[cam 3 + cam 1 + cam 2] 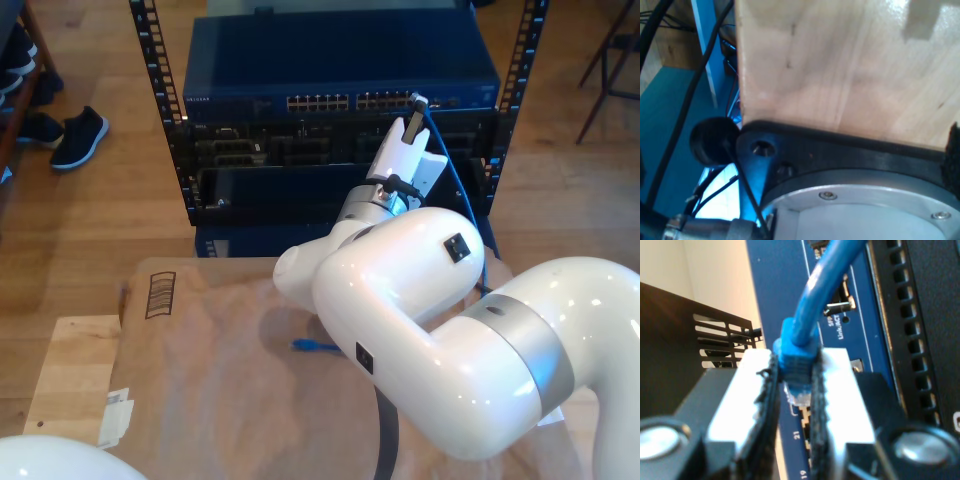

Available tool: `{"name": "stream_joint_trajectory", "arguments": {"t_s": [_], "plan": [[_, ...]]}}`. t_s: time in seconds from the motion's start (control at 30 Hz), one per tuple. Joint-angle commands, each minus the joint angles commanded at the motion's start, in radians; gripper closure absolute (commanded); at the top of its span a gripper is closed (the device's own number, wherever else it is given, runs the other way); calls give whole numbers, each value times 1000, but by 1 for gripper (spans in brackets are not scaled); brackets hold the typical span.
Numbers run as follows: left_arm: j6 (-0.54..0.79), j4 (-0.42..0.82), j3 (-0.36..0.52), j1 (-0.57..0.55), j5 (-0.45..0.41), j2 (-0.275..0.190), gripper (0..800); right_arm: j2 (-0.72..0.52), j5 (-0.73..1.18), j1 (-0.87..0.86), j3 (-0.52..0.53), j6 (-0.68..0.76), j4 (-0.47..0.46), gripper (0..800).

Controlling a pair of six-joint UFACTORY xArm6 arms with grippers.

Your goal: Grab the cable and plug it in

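My second tool (795, 375) is clamped on the cable (812, 300) right at its plug (797, 390): both padded fingers (837, 385) press the blue boot, and the clear tip pokes out past them. The plug sits close in front of the blue switch (780, 290) face, near the port numbers 19 and 21; I can't tell if it's touching a port.

In the exterior view the second tool (413, 122) is up at the switch's (330, 60) port row, toward the exterior view's right end of the row. The cable (455, 190) runs from the tool down the exterior view's right side of the arm. The other plug end (315, 346) lies on the brown paper (220, 370) covering the counter, partly behind the arm.

First wrist view: a light wood surface (850, 65), a black mounting plate (840, 150) and dark wires (685, 105). First tool's opening: wide open.

Rack (160, 100) stands on a wood floor (80, 210); dark shoes (75, 135) sit at the exterior view's upper left.
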Motion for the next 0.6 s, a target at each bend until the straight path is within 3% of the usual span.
{"name": "stream_joint_trajectory", "arguments": {"t_s": [0.6], "plan": [[0,-2,0,0,0,0,0,3,8,-3,-8,0,-3,800]]}}
